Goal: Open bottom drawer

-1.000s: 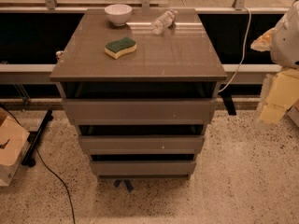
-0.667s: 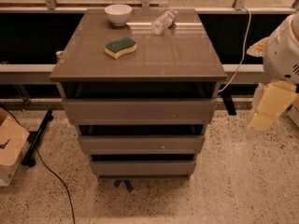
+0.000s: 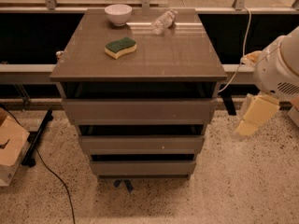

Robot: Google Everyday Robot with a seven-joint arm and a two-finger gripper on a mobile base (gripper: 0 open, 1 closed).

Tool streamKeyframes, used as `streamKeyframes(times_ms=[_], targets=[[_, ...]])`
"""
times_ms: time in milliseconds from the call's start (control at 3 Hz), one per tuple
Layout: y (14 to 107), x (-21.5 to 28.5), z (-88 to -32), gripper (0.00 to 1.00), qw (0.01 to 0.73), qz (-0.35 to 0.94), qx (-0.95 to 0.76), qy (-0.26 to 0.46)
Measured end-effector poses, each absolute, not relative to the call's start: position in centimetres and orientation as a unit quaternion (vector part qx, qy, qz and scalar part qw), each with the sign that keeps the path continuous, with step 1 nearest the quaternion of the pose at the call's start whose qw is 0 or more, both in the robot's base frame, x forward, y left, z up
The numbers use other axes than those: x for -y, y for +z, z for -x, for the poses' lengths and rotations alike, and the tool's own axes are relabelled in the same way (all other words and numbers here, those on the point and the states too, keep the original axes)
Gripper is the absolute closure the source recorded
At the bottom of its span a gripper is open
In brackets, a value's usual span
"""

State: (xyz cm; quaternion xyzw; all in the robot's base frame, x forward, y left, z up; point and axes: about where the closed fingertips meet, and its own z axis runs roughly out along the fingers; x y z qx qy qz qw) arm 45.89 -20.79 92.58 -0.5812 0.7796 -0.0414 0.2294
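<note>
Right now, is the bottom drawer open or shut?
Shut: the bottom drawer front sits back under the middle drawer, no inside showing. The gripper hangs off to the right, clear of it.

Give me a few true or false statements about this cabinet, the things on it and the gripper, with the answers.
1. A white bowl sits on the cabinet top. True.
2. The sponge lies on the floor. False: it lies on the cabinet top.
3. The gripper touches the bottom drawer. False: it hangs off to the picture's right of the cabinet, apart from it.
4. The plastic bottle lies on its side. True.
</note>
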Motion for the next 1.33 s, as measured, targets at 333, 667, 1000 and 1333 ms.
streamKeyframes(times_ms=[333, 667, 1000, 1333], targets=[[90.2, 18.4, -46.7, 0.0, 0.243, 0.581, -0.776, -0.026], [87.8, 16.3, -47.7, 0.0, 0.267, 0.574, -0.774, -0.002], [84.4, 14.1, -48.9, 0.0, 0.279, 0.565, -0.776, 0.027], [80.3, 12.3, -50.2, 0.0, 0.29, 0.554, -0.778, 0.059]])
